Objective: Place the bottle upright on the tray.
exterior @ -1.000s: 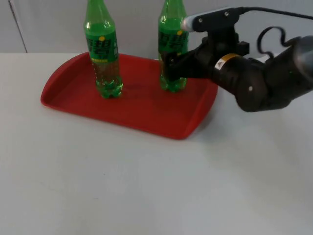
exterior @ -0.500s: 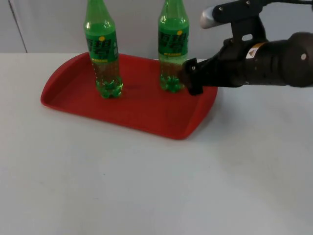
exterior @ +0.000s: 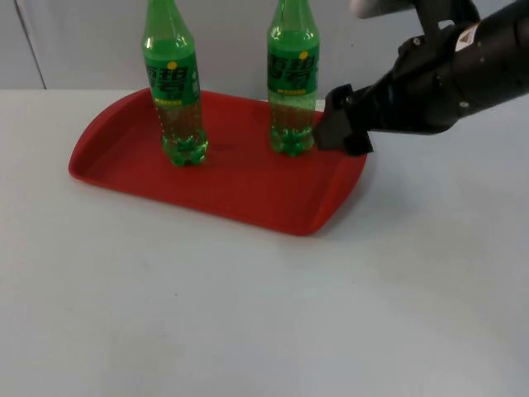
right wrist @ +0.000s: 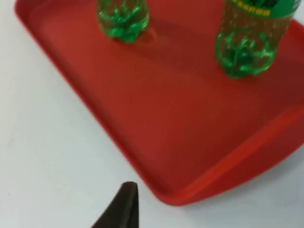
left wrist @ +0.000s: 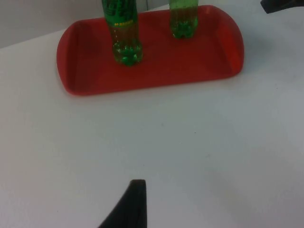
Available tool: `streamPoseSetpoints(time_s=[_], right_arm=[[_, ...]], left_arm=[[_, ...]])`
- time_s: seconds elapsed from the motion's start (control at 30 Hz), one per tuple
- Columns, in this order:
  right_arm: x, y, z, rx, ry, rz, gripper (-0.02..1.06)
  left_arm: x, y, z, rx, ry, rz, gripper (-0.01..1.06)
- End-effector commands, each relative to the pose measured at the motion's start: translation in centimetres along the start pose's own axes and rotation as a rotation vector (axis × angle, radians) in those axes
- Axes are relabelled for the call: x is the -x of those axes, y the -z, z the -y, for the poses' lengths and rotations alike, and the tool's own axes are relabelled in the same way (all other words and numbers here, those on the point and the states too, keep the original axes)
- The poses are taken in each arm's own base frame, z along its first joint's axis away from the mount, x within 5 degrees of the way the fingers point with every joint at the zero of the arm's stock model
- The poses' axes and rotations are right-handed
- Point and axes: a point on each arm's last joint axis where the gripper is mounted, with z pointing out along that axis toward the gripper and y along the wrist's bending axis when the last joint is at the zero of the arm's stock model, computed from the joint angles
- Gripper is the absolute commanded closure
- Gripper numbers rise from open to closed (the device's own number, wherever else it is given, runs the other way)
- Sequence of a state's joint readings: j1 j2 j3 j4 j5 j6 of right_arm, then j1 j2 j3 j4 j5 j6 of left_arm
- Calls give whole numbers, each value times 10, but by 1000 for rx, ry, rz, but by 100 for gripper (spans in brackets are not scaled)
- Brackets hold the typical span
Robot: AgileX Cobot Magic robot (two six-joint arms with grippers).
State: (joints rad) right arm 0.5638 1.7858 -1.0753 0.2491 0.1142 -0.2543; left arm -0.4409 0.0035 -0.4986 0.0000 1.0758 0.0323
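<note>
**Placement complete; right arm clear of bottle**

Right-hand green soda bottle [exterior: 292,78] upright on red tray [exterior: 124,169], just beside right gripper [exterior: 337,126] and untouched by it. Second green bottle [exterior: 173,83] upright farther off. Task judged done; only retreat left. Right gripper empty; finger spread: cannot tell. Bottle bases seated flat in right wrist view. Left gripper [left wrist: 130,206] waiting well apart; spread: cannot tell.

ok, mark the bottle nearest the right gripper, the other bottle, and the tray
right-hand bottle [exterior: 292,78], top view, on its label
left-hand bottle [exterior: 172,83], top view, on its label
tray [exterior: 240,186], top view, bare red floor
</note>
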Motion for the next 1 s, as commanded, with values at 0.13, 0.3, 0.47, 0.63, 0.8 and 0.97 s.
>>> streamPoseSetpoints(time_s=[0.13, 0.3, 0.47, 0.63, 0.8, 0.97], right_arm=[[6, 22, -5, 26, 31, -24, -1], [5, 47, -6, 27, 42, 4, -1], [-4, 74, -6, 21, 46, 48, -1], [-14, 100, -7, 21, 47, 73, -1], [-21, 126, -7, 22, 56, 115, -1], [-22, 149, -8, 20, 96, 166, -1]], left_arm=[[-1, 0, -1, 1, -5, 1, 0], [-1, 0, -1, 1, -5, 1, 0], [-1, 0, -1, 1, -5, 1, 0], [-1, 0, -1, 1, -5, 1, 0], [-1, 0, -1, 1, -5, 1, 0], [-1, 0, -1, 1, -5, 1, 0]])
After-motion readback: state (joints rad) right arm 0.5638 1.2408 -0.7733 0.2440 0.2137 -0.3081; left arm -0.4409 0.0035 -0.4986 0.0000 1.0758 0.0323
